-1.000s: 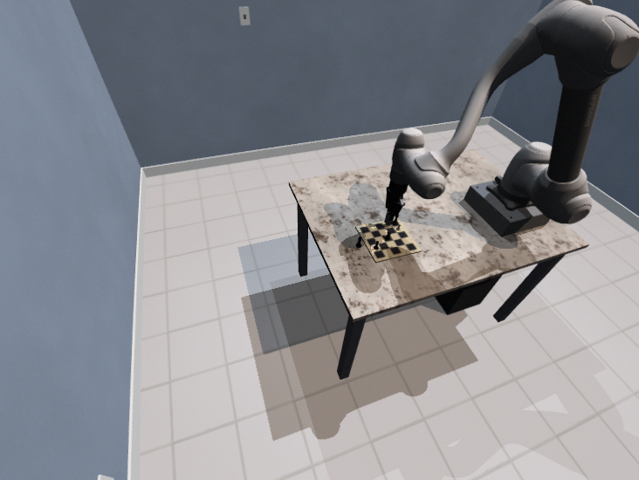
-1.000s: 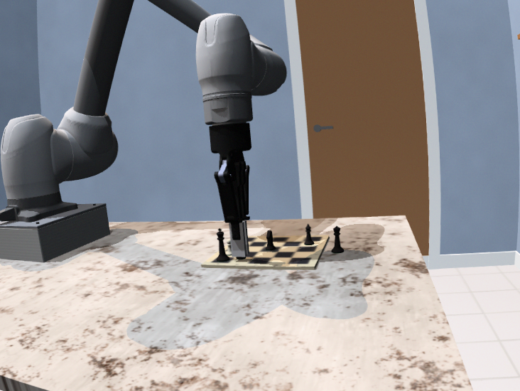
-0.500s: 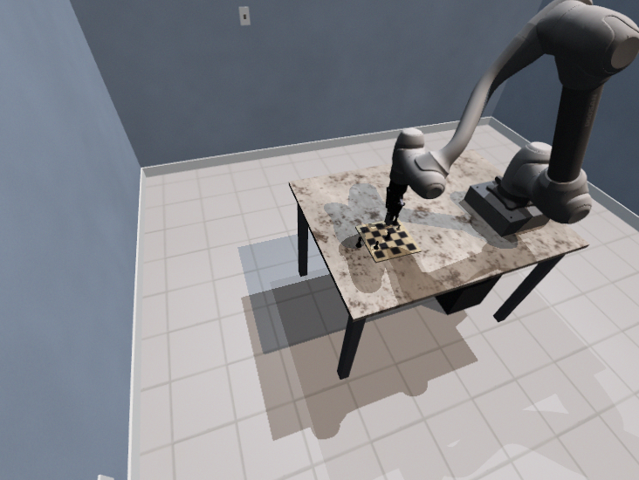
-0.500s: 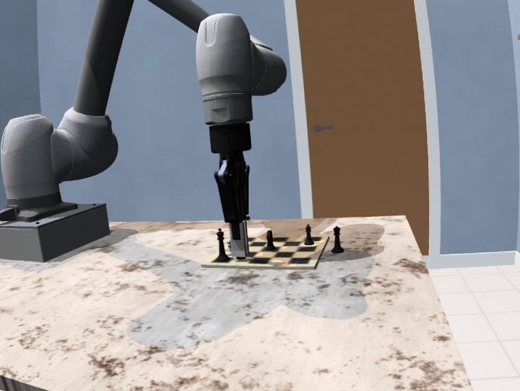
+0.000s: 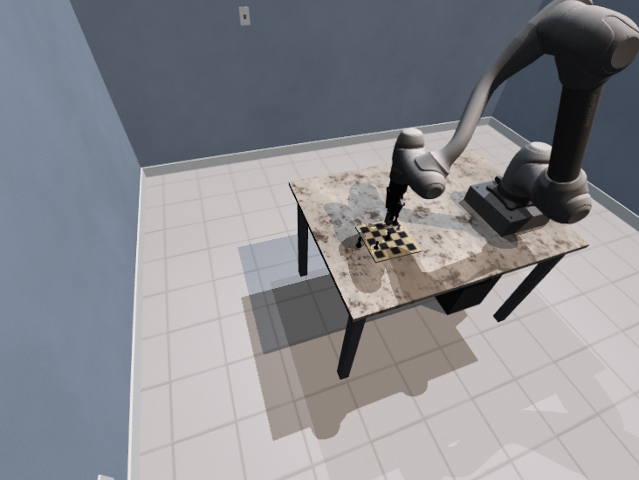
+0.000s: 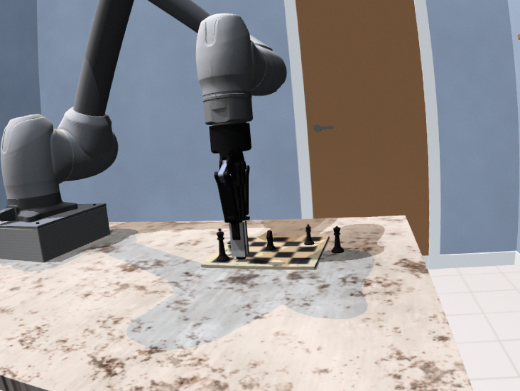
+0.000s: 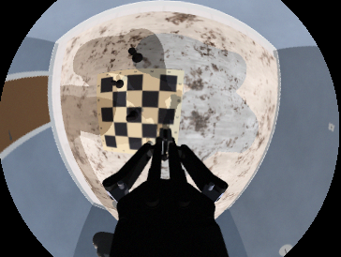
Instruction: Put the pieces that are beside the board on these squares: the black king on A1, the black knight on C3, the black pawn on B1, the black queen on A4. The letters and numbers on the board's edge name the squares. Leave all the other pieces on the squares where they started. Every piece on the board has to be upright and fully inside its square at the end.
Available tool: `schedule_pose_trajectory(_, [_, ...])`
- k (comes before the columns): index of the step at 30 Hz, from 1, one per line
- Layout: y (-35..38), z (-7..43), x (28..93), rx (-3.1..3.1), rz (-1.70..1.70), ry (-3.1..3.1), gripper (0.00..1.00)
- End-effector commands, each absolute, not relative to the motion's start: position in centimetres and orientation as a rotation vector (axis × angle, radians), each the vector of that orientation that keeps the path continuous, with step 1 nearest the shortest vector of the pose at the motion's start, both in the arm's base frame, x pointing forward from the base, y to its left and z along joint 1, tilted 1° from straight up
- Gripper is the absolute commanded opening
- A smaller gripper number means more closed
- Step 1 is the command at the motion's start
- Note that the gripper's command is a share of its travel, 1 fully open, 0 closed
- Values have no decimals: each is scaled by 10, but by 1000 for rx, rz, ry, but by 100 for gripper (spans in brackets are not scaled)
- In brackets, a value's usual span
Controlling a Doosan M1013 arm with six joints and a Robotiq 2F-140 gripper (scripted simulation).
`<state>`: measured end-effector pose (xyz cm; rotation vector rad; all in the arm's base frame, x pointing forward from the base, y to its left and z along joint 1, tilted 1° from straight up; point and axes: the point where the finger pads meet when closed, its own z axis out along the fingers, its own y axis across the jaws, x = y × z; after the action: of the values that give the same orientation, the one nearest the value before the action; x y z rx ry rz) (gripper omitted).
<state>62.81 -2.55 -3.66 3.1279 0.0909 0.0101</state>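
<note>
The chessboard (image 6: 268,251) lies on the marble table; it also shows in the wrist view (image 7: 142,110). My gripper (image 6: 239,249) stands upright, low over the board's near-left part, next to the black king (image 6: 220,245) on the corner square. The fingers are shut on a small piece, apparently the black pawn, almost wholly hidden between the pads (image 7: 163,140). A dark piece, probably the black knight (image 6: 269,240), stands mid-board. Another dark piece (image 6: 308,234) stands at the far right edge. The black queen (image 6: 336,239) stands upright on the table just beside the board's right edge.
The robot base (image 6: 50,229) sits on the table's far left. A brown door (image 6: 361,113) is behind the table. The table's right edge (image 6: 424,269) drops to the tiled floor.
</note>
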Motion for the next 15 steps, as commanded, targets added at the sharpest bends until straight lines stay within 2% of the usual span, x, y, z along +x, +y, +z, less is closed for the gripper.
schedule_pose_trajectory(1, [-25, -36, 628, 3128, 10, 91, 0])
schedule_pose_trajectory(15, [-26, -38, 628, 3128, 10, 91, 0])
